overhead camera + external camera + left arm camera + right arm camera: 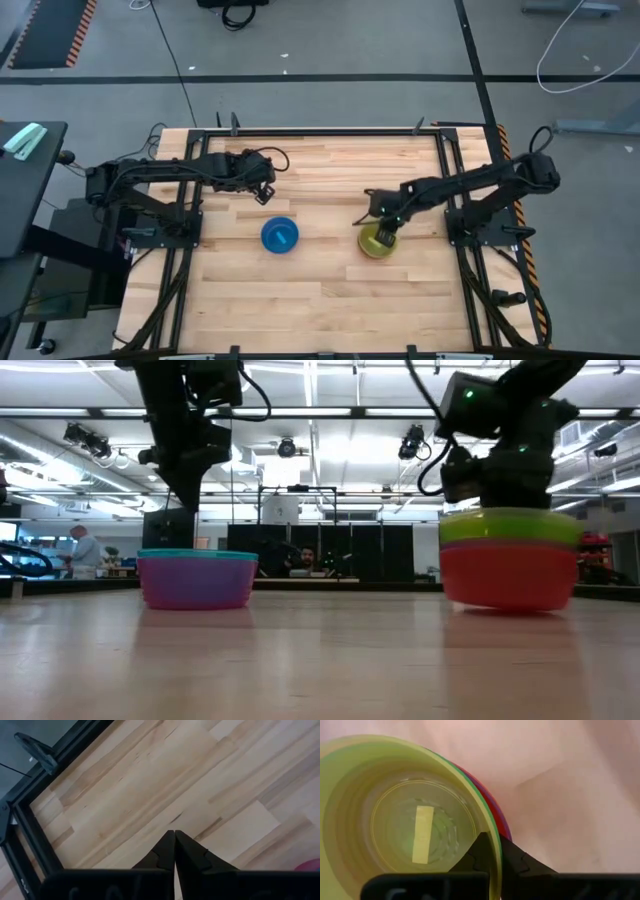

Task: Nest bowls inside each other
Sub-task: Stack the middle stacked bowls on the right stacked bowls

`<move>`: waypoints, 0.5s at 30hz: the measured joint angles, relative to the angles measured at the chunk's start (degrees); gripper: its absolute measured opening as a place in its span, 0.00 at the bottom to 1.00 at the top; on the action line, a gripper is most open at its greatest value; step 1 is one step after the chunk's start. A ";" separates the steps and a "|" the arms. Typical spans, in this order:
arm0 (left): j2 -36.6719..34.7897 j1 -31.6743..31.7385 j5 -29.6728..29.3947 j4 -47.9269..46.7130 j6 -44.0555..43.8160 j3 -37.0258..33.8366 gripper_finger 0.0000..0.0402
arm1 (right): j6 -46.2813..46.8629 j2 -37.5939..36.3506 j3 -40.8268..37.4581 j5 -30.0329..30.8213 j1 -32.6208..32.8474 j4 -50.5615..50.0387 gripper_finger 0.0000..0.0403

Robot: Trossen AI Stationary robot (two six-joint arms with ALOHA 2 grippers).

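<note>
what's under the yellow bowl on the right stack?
The yellow bowl sits nested on top; green, pink and orange rims show beneath. Right gripper pinches the yellow rim. Bowl interiors below are hidden.

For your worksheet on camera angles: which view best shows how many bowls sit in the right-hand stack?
The low view: the stack shows side-on with yellow, green, pink and orange bands. The high view shows only its yellow top; the right wrist view shows the yellow inside and thin rim edges; the left wrist view misses it.
</note>
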 joint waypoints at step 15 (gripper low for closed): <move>0.00 2.07 2.12 2.65 0.04 0.00 0.03 | -14.91 11.93 15.60 2.62 -9.54 -8.40 0.03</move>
